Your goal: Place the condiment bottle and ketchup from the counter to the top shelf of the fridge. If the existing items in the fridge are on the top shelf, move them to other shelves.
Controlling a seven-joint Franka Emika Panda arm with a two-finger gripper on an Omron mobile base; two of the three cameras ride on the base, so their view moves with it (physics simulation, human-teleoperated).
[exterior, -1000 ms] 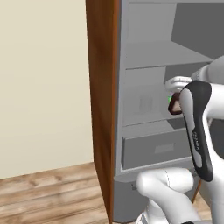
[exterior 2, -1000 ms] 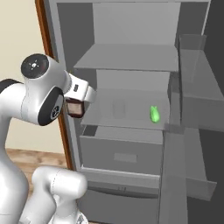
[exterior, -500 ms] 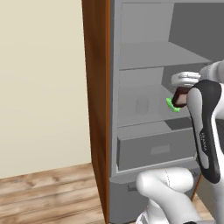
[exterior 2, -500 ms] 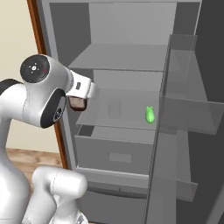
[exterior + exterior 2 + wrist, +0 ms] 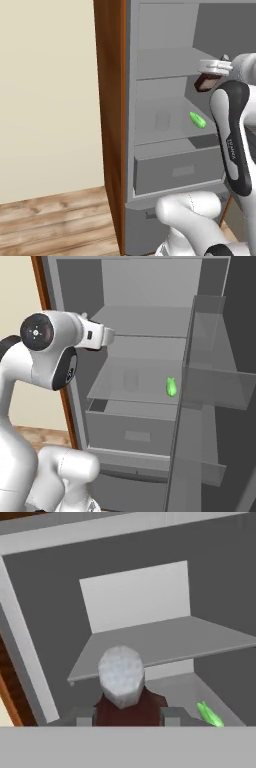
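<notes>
Hand view: the dark red-brown ketchup bottle [image 5: 129, 704] is pinched by the gripper [image 5: 128, 716]. It should be kept upright and lifted clear above the grey top shelf [image 5: 165, 643] edge.

Your ketchup [image 5: 125, 704] is mostly hidden: in the hand view you see just its pale cap and dark shoulders, the body cut off at 6 o'clock, and the fingers [image 5: 172, 716] show only as grey stubs. In the left base view the bottle's dark-red body shows below the gripper. The green item [image 5: 210, 713] is clipped at 5 o'clock and too small to identify. The fridge [image 5: 150, 286] runs off every frame.
</notes>
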